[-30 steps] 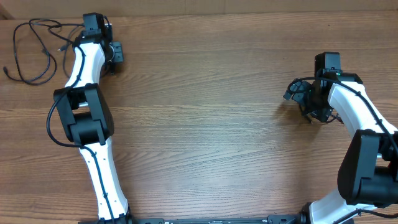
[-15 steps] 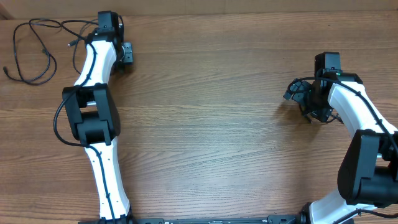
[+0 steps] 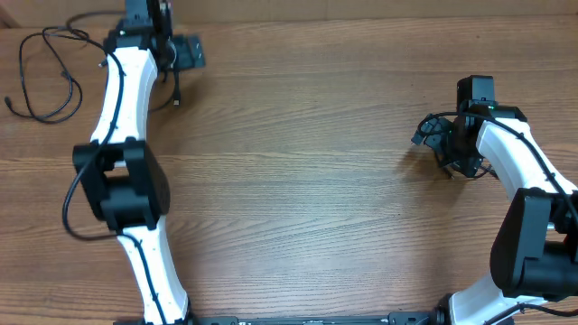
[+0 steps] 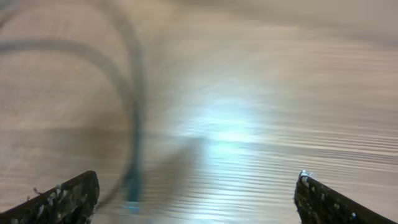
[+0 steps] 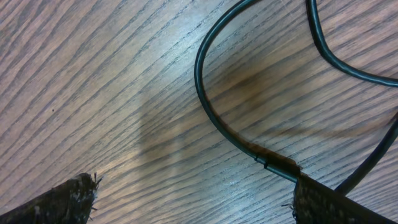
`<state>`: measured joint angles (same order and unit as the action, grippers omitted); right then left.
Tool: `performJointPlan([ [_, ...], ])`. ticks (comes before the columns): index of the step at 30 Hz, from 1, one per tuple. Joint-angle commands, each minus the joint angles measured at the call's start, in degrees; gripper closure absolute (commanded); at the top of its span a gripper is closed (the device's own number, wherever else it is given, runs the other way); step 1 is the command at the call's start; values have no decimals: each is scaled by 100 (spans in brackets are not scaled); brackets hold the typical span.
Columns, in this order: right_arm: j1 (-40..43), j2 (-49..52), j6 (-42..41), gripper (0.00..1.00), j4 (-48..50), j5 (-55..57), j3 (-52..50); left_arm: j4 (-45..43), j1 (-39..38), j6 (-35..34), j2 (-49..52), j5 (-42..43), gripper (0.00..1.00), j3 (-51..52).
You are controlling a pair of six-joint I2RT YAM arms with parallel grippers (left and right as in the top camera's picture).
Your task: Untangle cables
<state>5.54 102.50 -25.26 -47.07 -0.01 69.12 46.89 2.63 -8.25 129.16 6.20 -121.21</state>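
Note:
One black cable (image 3: 22, 77) lies in loose loops at the table's far left corner. A strand of it (image 3: 177, 95) trails down beside my left gripper (image 3: 188, 51), which is open near the far edge. In the left wrist view the picture is blurred: a dark cable (image 4: 134, 124) curves over the wood ahead of my left gripper (image 4: 196, 199), with nothing between the fingers. A small tangle of cables (image 3: 432, 131) sits at the right, with my right gripper (image 3: 454, 152) just over it. In the right wrist view my right gripper (image 5: 196, 199) is open, and a cable loop (image 5: 208, 106) runs to its right finger (image 5: 336, 202).
The wooden table (image 3: 298, 181) stretches between the two arms. Its far edge (image 3: 361, 18) runs close behind the left gripper. Both white arms rise from bases at the near edge.
My left gripper has opened and swung right and toward the far edge. The cable strand it dragged now lies further right. The right arm and its tangle have not moved.

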Motion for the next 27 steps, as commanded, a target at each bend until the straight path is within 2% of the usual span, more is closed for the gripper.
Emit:
performJointPlan([
  [1,-22,-13,-4,0,31,-9,-50,-9,-345,-129,-365,966,0,-52],
  [5,-20,-15,170,0,258,380,11,55,-603,-125,-365,1480,1,-50],
  [13,-22,-15,118,0,354,356,11,472,-1019,-168,-365,1593,0,-50],
  [15,-22,-15,103,0,525,63,11,479,-1088,-389,-365,1593,0,-50],
  [17,-22,-20,181,1,455,-719,24,529,-1163,-584,-365,1593,0,-50],
  [20,-22,-22,686,0,-173,-1823,131,804,-1244,-767,-365,1593,1,-50],
  [25,-22,-22,452,0,-1340,-310,428,1198,-1322,-975,-365,1593,1,-50],
  [27,-22,-42,603,0,-1665,-262,743,1261,-1373,-979,-365,1593,0,-50],
])
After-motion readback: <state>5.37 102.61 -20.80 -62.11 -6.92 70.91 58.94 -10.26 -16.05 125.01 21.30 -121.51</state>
